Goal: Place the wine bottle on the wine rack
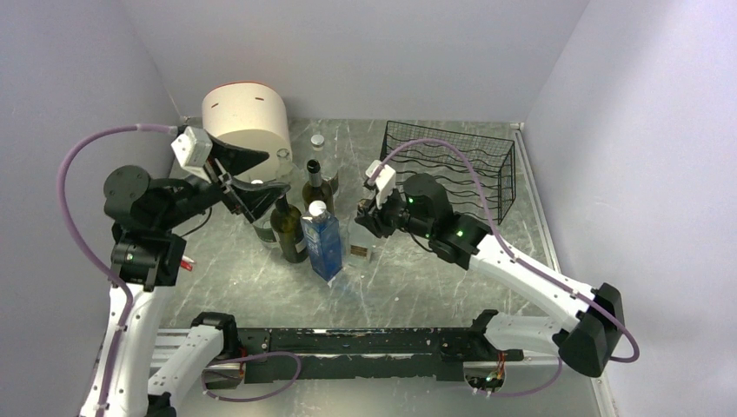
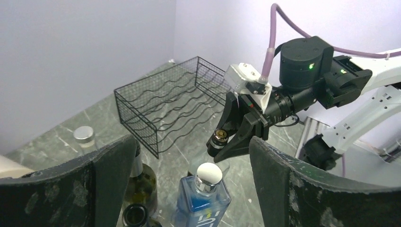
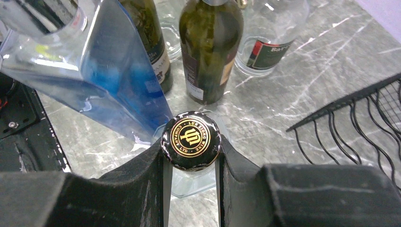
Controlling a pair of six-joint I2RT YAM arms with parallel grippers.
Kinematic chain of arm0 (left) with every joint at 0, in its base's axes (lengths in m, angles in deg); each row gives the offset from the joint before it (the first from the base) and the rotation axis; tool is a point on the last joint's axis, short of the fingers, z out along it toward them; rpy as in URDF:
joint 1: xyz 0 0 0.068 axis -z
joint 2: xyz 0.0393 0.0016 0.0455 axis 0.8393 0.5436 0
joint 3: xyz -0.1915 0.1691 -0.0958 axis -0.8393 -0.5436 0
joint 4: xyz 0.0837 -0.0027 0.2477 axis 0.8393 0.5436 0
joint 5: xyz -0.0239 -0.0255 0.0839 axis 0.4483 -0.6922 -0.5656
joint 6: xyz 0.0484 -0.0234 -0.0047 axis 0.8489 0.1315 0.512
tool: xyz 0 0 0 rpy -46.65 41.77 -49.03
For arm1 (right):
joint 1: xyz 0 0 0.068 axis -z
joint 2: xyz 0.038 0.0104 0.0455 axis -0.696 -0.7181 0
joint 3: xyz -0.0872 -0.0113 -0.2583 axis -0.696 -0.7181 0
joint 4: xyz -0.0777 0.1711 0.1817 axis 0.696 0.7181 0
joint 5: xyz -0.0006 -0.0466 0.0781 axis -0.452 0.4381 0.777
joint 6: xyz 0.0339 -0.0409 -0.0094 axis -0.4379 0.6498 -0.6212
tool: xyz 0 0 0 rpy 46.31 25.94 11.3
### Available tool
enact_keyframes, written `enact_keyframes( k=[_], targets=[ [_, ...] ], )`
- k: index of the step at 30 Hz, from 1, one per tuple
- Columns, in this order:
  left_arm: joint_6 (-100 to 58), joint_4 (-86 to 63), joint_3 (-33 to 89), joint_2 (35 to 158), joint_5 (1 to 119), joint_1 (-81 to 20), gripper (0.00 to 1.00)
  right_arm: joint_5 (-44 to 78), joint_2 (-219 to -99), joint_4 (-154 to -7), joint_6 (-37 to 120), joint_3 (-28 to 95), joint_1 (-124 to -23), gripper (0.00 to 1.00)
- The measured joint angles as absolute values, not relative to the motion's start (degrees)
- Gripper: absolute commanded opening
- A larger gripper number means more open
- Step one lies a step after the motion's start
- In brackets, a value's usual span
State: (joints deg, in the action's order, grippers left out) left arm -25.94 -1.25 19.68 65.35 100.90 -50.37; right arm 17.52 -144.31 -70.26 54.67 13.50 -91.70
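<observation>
My right gripper (image 1: 369,213) is shut on the neck of a clear glass wine bottle, just under its black and gold cap (image 3: 191,140). The bottle is upright near the table's middle (image 1: 358,248), and the cap also shows in the left wrist view (image 2: 219,136). I cannot tell if its base touches the table. The black wire wine rack (image 1: 452,165) stands empty at the back right, just behind my right gripper (image 3: 191,153); it also shows in both wrist views (image 2: 161,101) (image 3: 359,118). My left gripper (image 1: 256,178) is open and empty, above the cluster of bottles (image 2: 191,156).
A blue square bottle (image 1: 324,243) with a white cap stands just left of the held bottle. Two dark green wine bottles (image 1: 289,228) (image 1: 316,182) and a clear bottle (image 1: 318,143) stand behind it. A cream cylindrical container (image 1: 248,122) stands at the back left. Walls enclose three sides.
</observation>
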Motion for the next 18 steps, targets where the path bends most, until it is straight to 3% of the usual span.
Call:
enact_keyframes(
  k=[2,18],
  targets=[
    [-25.5,-1.05,20.25,67.14,100.71,-48.45,0.99,15.97,-141.84,-70.02,54.49,12.02,-91.74,0.0],
    [-31.01,-11.3,22.13,77.96,97.71,-32.62,0.94,-3.29,-124.42,-63.44,43.0,10.57,-91.7,0.0]
  ],
)
